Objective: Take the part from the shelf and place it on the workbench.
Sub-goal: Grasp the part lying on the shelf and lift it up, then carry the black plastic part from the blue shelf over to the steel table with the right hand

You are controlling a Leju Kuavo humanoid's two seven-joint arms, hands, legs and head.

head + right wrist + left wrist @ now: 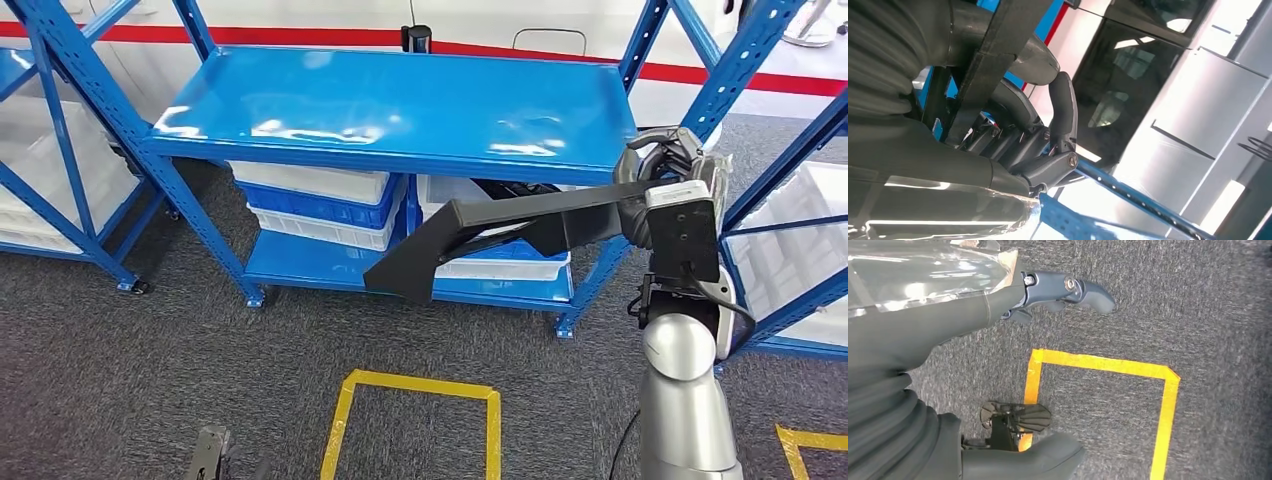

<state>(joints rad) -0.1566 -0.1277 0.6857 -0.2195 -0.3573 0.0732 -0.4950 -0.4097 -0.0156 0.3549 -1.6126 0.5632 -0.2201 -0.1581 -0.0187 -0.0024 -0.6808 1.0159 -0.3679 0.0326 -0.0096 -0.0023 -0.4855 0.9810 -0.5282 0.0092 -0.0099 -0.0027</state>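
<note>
Part (500, 235), long and black, is gripped by the right hand (668, 160) at three o'clock, clear of the shelf (400, 100). Left hand (1058, 290) hangs empty, fingers apart. Transport step; next, turning toward the counter.

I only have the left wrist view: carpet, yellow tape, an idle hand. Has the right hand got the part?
Observer: Yes. The right hand grips one end of a long black part.
Operator: Is the part clear of the shelf?
Observer: It hangs in front of the blue shelf, its far end sloping down toward the floor.
Operator: Anything left on the shelf?
Observer: White and blue bins sit stacked on the lower level.
</note>
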